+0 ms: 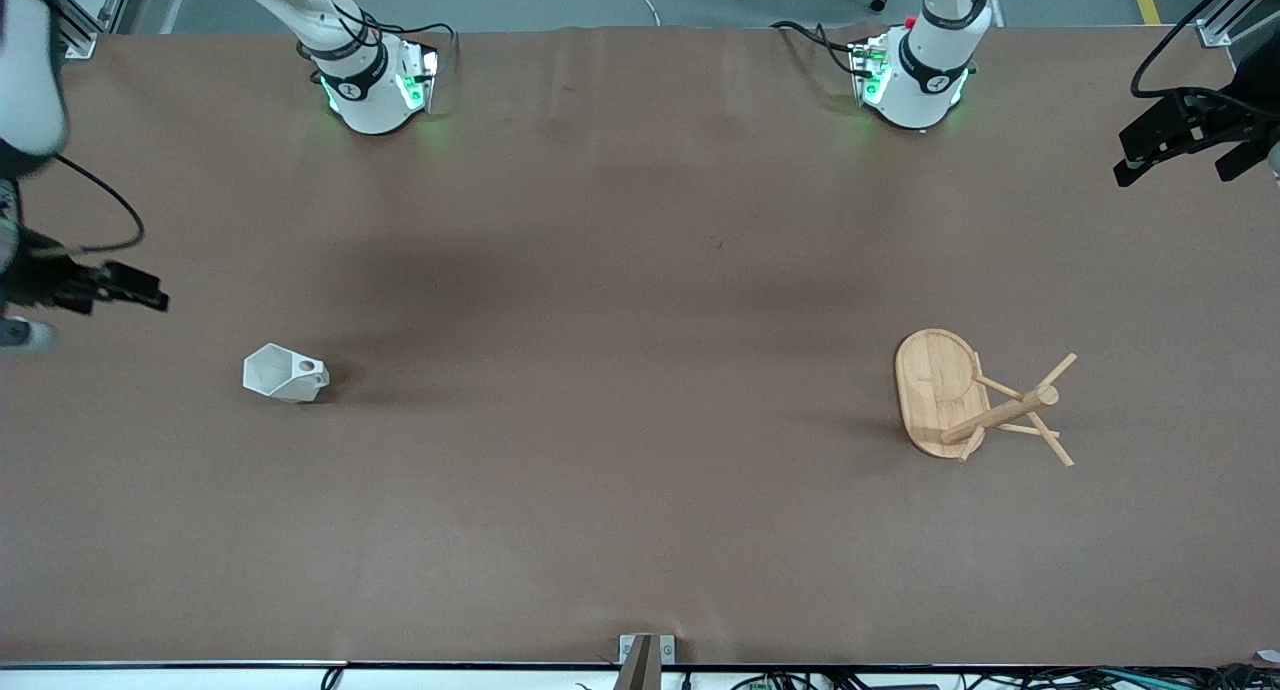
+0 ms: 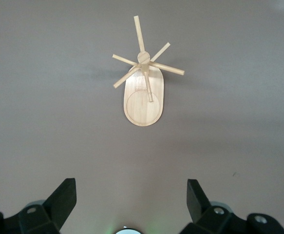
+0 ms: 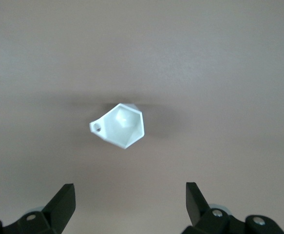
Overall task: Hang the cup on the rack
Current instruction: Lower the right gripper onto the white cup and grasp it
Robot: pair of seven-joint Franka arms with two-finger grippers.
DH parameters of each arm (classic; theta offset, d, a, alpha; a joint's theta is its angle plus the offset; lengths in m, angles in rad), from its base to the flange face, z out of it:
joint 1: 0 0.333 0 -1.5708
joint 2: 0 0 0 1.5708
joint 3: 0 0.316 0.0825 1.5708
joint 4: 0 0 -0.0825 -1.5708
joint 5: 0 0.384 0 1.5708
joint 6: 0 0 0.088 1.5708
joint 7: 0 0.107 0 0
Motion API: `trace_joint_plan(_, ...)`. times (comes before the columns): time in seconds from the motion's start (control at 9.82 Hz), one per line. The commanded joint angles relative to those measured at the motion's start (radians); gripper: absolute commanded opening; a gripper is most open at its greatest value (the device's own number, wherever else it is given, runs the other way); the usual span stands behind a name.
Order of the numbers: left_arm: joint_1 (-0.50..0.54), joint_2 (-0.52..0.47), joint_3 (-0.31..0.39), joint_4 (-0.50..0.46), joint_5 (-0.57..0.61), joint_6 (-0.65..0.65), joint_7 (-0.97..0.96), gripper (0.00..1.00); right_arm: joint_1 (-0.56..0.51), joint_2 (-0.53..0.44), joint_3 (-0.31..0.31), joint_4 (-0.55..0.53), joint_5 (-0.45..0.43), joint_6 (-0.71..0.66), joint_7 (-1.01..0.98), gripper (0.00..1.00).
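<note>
The rack (image 1: 945, 395) stood toward the left arm's end of the table, the cup (image 1: 285, 374) (on its side) toward the right arm's end. Both the left gripper (image 1: 1185, 140) and right gripper (image 1: 120, 288) were above the table's ends, fingers spread wide, holding nothing.

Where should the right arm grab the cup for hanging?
Probably by the faceted body of the cup, coming from above. It lies on its side with the handle's hole facing up, so gripping the body leaves the hole free. The right end effector hangs open over it.
</note>
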Motion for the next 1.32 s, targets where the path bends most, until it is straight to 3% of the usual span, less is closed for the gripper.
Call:
trace_joint_plan(0.0, 0.002, 0.018, 0.001, -0.001, -0.009, -0.004, 0.034, 1.0, -0.02, 0.049, 0.005, -0.137, 0.016, 0.207, -0.051, 1.0)
trace_joint_plan(0.61, -0.004, 0.044, -0.005, -0.008, -0.001, -0.004, 0.065, 1.0, -0.018, 0.232, 0.008, -0.245, 0.016, 0.528, -0.109, 0.99)
trace_joint_plan(0.81, -0.003, 0.044, -0.005, -0.009, 0.001, -0.004, 0.063, 1.0, -0.015, 0.255, 0.011, -0.253, 0.016, 0.558, -0.109, 0.81)
trace_joint_plan(1.22, -0.004, 0.045, -0.005, -0.011, -0.004, -0.004, 0.063, 1.0, -0.017, 0.278, 0.012, -0.247, 0.042, 0.567, -0.103, 0.18)
